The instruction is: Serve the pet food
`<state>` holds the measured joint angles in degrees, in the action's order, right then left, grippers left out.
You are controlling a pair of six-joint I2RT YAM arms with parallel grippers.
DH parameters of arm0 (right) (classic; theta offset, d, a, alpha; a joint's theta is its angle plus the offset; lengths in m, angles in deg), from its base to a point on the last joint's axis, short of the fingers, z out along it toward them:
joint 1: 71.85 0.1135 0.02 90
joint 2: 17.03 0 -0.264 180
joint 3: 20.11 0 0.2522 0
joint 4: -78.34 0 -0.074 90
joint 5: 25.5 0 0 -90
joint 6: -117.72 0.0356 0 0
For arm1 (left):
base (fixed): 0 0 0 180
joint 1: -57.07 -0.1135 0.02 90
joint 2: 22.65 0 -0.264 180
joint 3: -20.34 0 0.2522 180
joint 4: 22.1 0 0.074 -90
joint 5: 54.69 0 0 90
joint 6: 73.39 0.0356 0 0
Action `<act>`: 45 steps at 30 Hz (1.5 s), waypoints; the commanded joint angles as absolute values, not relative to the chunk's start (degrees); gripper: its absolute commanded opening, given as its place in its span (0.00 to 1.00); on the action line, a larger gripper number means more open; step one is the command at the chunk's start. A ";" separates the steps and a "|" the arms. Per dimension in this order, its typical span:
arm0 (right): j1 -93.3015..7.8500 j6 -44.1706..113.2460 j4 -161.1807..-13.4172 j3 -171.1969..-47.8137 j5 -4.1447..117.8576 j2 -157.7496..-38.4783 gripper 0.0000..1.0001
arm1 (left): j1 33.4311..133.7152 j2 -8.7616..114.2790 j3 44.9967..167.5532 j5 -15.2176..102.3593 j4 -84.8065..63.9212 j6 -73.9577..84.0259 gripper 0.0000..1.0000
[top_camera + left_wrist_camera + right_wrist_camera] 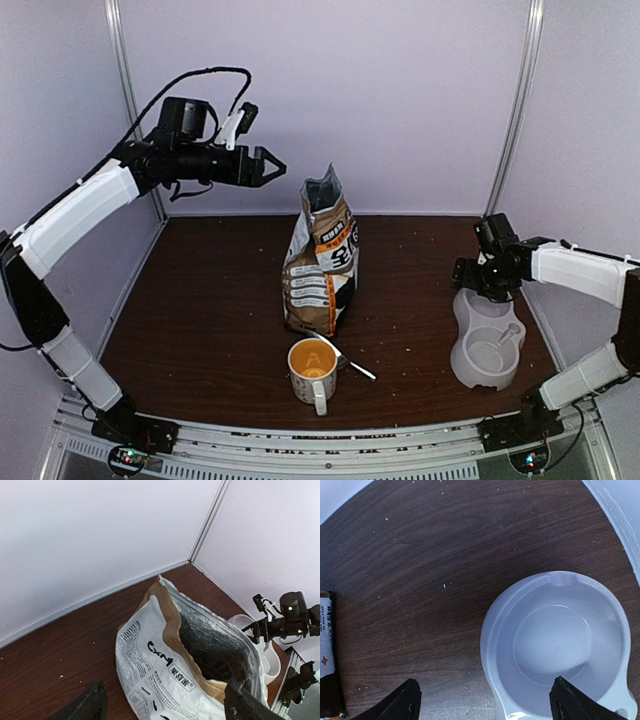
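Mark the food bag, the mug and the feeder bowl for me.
food bag (322, 262): top external view, printed front panel.
mug (303, 385): top external view, outer white wall.
feeder bowl (552, 642): right wrist view, bare inner floor.

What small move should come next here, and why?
Probably lower the right claw to grip the rim of the feeder bowl: both claws are open and empty, the bag stands upright, and the feeder bowl below the right claw holds no food.
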<state>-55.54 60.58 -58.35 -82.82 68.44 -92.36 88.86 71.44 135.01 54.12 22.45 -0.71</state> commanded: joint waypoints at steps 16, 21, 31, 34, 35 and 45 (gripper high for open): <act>-53.55 59.65 -67.25 -102.34 57.34 -119.05 0.80 | 85.94 41.33 106.14 37.74 15.99 -5.17 0.93; -53.19 60.40 -69.55 -109.54 57.25 -124.15 0.77 | 85.20 38.11 103.55 36.39 16.49 -6.29 0.93; -53.13 59.12 -70.54 -114.47 56.69 -125.01 0.78 | 85.16 35.93 103.20 37.52 17.77 -6.15 0.96; -52.98 57.75 -70.28 -112.94 57.42 -120.33 0.82 | 85.11 38.60 106.07 41.24 18.80 -5.53 0.96; -52.77 57.15 -69.54 -112.81 57.72 -118.59 0.83 | 85.18 39.91 107.35 42.23 19.19 -5.35 0.96; -39.10 55.31 -53.82 -125.46 61.46 -110.73 0.84 | 89.38 59.90 125.87 49.36 19.50 -5.07 0.92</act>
